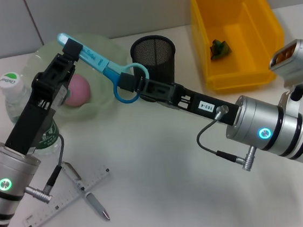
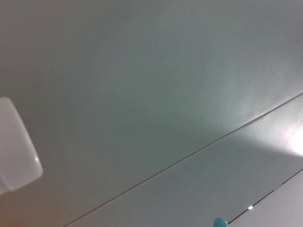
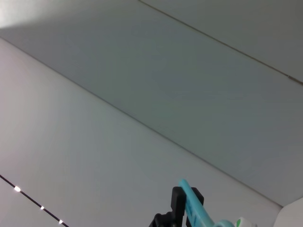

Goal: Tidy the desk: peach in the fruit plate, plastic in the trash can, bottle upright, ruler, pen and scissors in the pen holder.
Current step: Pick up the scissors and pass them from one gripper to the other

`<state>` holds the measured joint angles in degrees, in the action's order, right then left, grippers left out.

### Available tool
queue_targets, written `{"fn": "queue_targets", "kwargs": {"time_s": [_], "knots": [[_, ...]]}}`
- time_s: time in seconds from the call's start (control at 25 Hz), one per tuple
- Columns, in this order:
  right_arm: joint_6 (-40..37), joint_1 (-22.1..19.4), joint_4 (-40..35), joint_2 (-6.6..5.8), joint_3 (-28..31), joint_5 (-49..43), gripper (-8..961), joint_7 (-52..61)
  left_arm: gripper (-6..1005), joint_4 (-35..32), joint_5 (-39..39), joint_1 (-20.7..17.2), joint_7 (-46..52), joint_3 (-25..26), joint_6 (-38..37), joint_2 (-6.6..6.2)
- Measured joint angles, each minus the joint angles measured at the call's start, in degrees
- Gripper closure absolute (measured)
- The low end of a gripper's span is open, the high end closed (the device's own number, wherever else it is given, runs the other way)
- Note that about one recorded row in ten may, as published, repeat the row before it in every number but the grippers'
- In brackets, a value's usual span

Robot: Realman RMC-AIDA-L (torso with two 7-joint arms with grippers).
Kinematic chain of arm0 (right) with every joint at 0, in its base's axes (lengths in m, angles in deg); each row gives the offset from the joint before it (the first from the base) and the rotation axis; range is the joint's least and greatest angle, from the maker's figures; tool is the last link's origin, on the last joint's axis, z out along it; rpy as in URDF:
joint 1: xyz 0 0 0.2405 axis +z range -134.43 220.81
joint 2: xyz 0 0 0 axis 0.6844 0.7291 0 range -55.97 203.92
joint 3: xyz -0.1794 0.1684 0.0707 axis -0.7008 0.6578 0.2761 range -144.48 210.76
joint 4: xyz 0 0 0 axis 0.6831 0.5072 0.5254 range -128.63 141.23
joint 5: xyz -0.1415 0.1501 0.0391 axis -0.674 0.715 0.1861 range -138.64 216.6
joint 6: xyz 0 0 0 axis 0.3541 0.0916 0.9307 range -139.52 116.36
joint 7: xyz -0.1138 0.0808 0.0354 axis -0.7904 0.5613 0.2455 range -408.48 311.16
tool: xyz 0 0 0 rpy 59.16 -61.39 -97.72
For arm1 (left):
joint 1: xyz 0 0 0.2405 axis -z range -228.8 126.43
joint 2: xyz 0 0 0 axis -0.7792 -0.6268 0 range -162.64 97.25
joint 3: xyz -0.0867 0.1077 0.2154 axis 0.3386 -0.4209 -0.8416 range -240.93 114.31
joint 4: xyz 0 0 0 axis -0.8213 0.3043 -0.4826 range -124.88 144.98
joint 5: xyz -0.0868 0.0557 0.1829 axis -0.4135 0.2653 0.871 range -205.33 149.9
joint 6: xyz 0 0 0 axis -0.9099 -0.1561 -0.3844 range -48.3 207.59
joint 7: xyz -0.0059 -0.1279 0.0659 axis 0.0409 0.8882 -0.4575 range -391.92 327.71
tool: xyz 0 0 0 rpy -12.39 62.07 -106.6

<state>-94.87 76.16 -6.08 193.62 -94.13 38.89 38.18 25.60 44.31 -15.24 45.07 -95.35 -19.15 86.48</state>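
Light blue scissors (image 1: 98, 61) hang in the air over the green fruit plate (image 1: 101, 48), also seen as scissors (image 3: 191, 203) in the right wrist view. My left gripper (image 1: 72, 47) is shut on the blade end. My right gripper (image 1: 126, 83) is closing on the handle loop, just beside the black mesh pen holder (image 1: 153, 52). A pink peach (image 1: 77, 91) lies in the plate. The bottle (image 1: 12, 95) stands upright at the left. The ruler (image 1: 67, 199) and the pen (image 1: 87, 192) lie crossed near the front left. Green plastic (image 1: 219, 49) sits in the yellow trash can (image 1: 240, 80).
My left arm stretches over the bottle and the plate's near side. The right arm crosses the middle of the table from the right. The trash can stands at the back right, close to the pen holder.
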Motion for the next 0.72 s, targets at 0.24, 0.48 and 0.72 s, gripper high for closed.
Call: {"fn": "queue_targets", "kwargs": {"time_s": [0.24, 0.48, 0.72], "knots": [[-0.1, 0.1, -0.3, 0.05, 0.0, 0.0, 677, -0.2, 904, 0.0, 0.1, -0.1, 0.4, 0.1, 0.5, 0.0], [-0.2, 0.1, -0.4, 0.06, 0.0, 0.1, 712, -0.3, 904, 0.0, 0.1, -0.3, 0.6, 0.3, 0.5, 0.0], [0.0, 0.1, -0.5, 0.06, 0.0, 0.1, 767, -0.3, 904, 0.0, 0.1, -0.2, 0.6, 0.3, 0.5, 0.0]]}}
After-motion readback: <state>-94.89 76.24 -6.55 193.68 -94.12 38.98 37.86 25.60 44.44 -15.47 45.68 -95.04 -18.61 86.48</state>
